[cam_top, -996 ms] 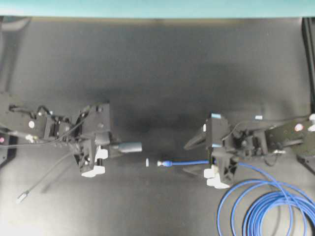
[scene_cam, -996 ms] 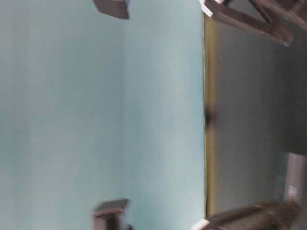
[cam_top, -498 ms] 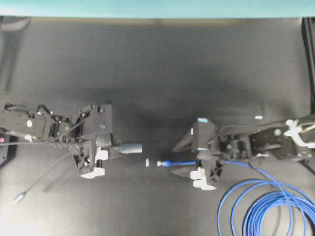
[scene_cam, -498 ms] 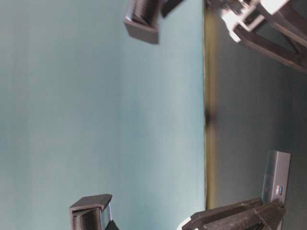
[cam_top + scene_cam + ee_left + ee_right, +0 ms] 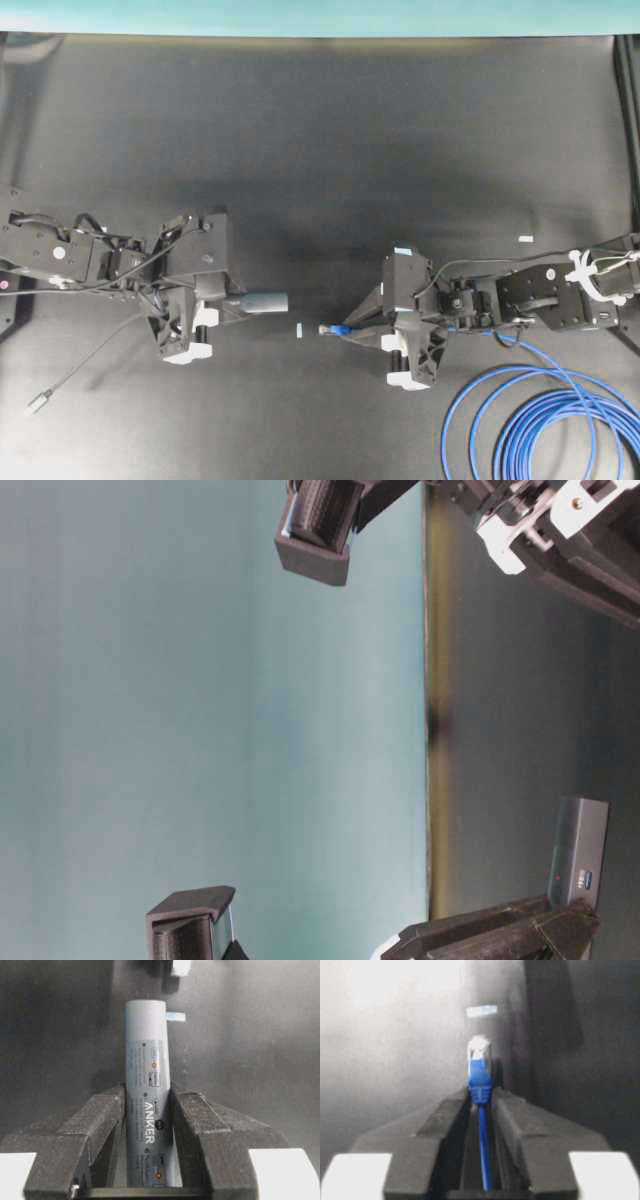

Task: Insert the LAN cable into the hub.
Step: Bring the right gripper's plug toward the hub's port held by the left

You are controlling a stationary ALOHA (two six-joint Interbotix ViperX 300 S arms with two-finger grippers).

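The hub [image 5: 262,301] is a slim silver-grey bar pointing right, and my left gripper [image 5: 235,305] is shut on its rear half. In the left wrist view the hub [image 5: 146,1085] stands between both fingers of the left gripper [image 5: 146,1095], label up. The LAN cable's plug [image 5: 335,330] lies a short way right of the hub's free end, pointing at it. My right gripper [image 5: 368,325] is shut on the LAN cable just behind the blue boot. In the right wrist view the clear plug [image 5: 480,1062] sticks out past the right gripper [image 5: 481,1095], with the blue cable [image 5: 482,1145] running back between the fingers.
The rest of the blue cable lies coiled [image 5: 545,420] at the front right. The hub's thin grey cord [image 5: 80,365] trails to a silver plug [image 5: 40,402] at the front left. A small pale tape mark [image 5: 299,329] lies between hub and plug, another [image 5: 525,239] lies farther right.
My right gripper slid left along the cable toward the plug and closed on it behind the boot. The left gripper and the hub have stayed put.
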